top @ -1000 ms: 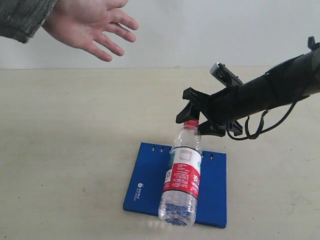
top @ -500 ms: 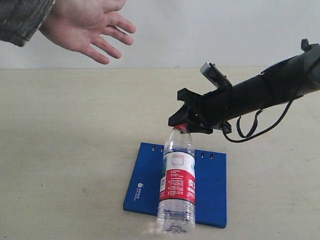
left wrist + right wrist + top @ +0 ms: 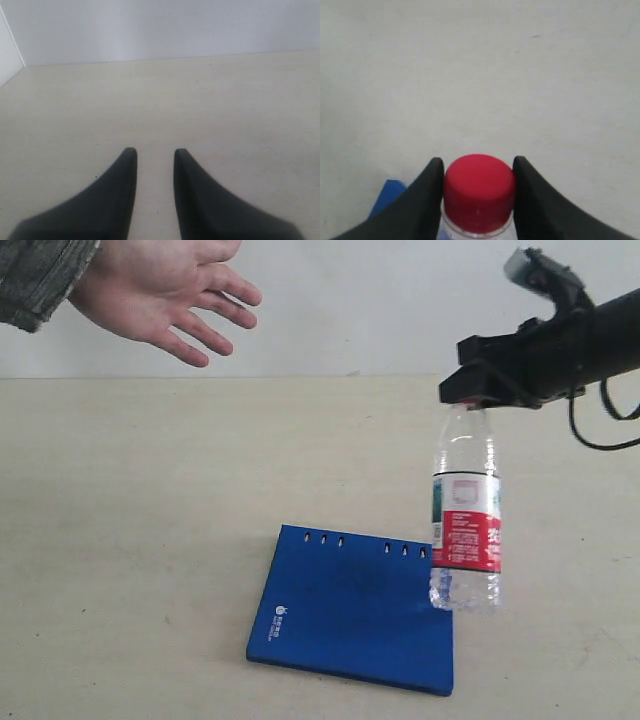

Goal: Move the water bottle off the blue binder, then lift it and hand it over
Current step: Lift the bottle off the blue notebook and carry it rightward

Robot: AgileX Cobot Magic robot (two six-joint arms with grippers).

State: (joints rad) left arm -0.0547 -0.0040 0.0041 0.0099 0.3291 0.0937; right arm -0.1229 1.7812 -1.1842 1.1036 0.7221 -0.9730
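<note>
At the right of the exterior view, the right gripper (image 3: 478, 390) covers the top of the water bottle (image 3: 465, 530), so the red cap (image 3: 479, 185) shows only in the right wrist view. There it sits clamped between the two black fingers, and the bottle's body is lost below the frame edge. The bottle hangs upright. Its clear base overlaps the right edge of the blue binder (image 3: 350, 615) near the rivet holes and hides that upper right corner. The base touches neither the binder nor the counter (image 3: 150, 490), but floats above both. The arm behind the gripper is cut off at the right frame edge.

In the upper left of the frame an open hand (image 3: 165, 290) is held palm out, well apart from the bottle. Its top and grey sleeve are cropped.

The binder lies flat on the counter at lower centre, with nothing resting on its face. The left gripper (image 3: 155, 152) appears only in its own wrist view, its fingers a narrow gap apart with nothing between them, over bare counter.
</note>
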